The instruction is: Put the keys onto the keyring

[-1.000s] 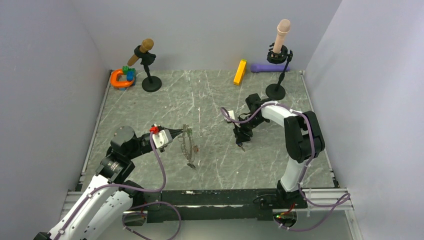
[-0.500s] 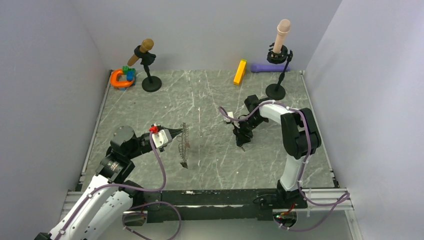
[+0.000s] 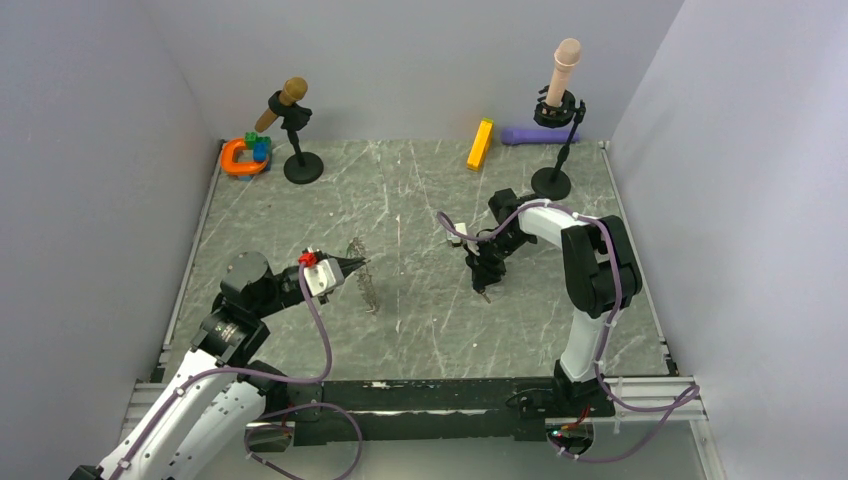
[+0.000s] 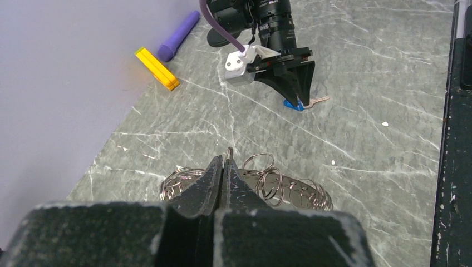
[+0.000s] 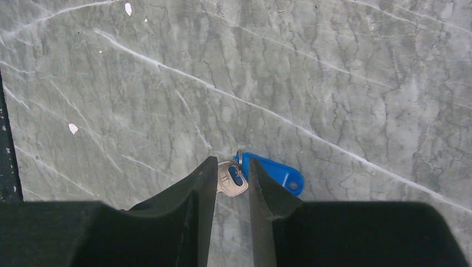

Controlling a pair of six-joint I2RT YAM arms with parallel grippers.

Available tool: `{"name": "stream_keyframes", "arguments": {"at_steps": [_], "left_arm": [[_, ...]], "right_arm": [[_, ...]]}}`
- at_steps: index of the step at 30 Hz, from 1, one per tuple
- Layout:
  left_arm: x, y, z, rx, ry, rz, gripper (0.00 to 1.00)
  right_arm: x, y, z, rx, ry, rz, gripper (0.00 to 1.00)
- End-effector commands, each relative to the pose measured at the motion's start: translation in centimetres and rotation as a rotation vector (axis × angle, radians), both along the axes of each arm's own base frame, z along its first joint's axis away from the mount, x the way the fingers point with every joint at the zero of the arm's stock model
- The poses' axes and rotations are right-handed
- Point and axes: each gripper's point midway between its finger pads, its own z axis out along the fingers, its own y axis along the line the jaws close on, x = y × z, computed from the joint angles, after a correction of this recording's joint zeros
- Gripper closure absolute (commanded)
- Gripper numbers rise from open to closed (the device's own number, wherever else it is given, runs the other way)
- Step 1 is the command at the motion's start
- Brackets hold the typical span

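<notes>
While the left pincer (image 4: 222, 160) clamps the keyring (image 4: 268, 181), the right pincer (image 5: 232, 162) straddles a half-hidden key (image 5: 228, 182) — grip unclear.

From the right wrist, the right fingers (image 5: 189, 211) cover the lower part of the key (image 5: 229, 179) and one end of its blue tag (image 5: 275, 173); you cannot tell whether they press the key. From above, that key is too small to make out. From the left wrist, the left fingers (image 4: 209, 186) hide the middle of the keyring (image 4: 289, 189).
</notes>
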Motion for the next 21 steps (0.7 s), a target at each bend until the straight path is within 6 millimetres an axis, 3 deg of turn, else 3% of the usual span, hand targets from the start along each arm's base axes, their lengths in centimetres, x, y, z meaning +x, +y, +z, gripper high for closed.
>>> {"name": "stream_keyframes", "arguments": {"at_steps": [1, 21], "left_arm": [[-0.07, -0.14, 1.86, -0.032, -0.069, -0.016, 1.00], [-0.17, -0.02, 2.09, -0.038, -0.073, -0.014, 1.00]], "right_arm": [[0.42, 0.52, 0.69, 0.017, -0.005, 0.006, 0.70], [0.26, 0.50, 0.10, -0.015, -0.009, 0.016, 0.77]]}}
